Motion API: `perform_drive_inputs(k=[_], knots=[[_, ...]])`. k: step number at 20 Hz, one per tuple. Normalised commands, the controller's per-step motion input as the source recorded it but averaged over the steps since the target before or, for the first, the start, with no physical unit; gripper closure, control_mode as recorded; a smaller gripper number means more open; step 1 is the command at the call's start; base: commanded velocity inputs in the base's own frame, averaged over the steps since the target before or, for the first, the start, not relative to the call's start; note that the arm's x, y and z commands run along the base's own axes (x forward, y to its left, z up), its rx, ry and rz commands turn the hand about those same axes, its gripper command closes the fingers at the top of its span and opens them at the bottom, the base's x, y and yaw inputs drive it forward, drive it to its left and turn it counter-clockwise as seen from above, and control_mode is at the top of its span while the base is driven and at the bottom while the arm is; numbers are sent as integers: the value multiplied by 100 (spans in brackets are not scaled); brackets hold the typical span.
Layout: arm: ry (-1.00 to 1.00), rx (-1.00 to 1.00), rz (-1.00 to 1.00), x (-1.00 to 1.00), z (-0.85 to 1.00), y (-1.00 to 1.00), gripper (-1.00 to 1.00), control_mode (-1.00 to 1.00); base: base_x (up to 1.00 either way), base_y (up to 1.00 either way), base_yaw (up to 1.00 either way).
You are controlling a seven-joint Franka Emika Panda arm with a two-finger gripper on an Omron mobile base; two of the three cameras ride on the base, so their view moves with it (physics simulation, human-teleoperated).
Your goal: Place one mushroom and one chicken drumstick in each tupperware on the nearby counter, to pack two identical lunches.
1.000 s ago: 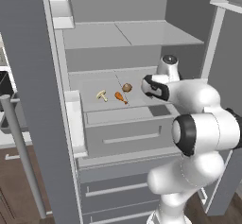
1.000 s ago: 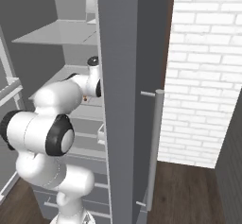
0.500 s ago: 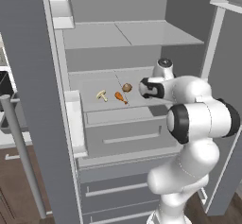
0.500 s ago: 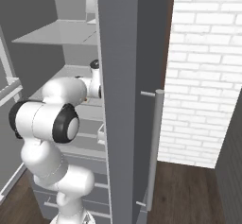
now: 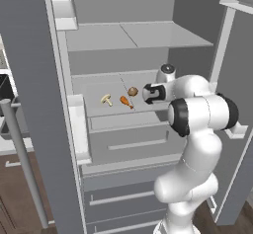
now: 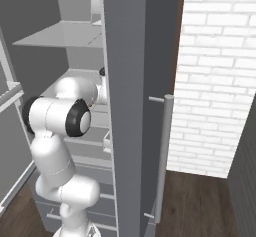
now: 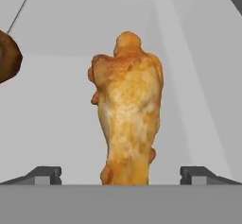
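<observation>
The tool [image 7: 120, 176] has reached further into the fridge, jaws wide apart and empty, just short of a chicken drumstick [image 7: 126, 109] lying on the shelf [image 7: 47, 124]. Beyond the drumstick sits the brown mushroom [image 7: 8, 55]; the grasp looks imminent.

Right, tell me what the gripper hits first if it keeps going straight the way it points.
Most likely the drumstick: in the hand view it lies dead ahead of the open gripper, centred between the fingertips. The brown mushroom sits off to one side. How far ahead the drumstick lies is unclear.
</observation>
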Motion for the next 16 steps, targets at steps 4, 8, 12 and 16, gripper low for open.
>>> perform_drive_inputs(k=[4, 8, 12, 16], knots=[[0, 0, -3, 45, -20, -7, -100, -100, 0, 0, 0], [4, 0, -1, 8, -37, -9, 100, -100, 0, 0, 0], [1, 0, 0, 0, -38, -17, 100, -100, 0, 0, 0], [0, 0, 0, 0, -5, 0, 100, -100, 0, 0, 0]])
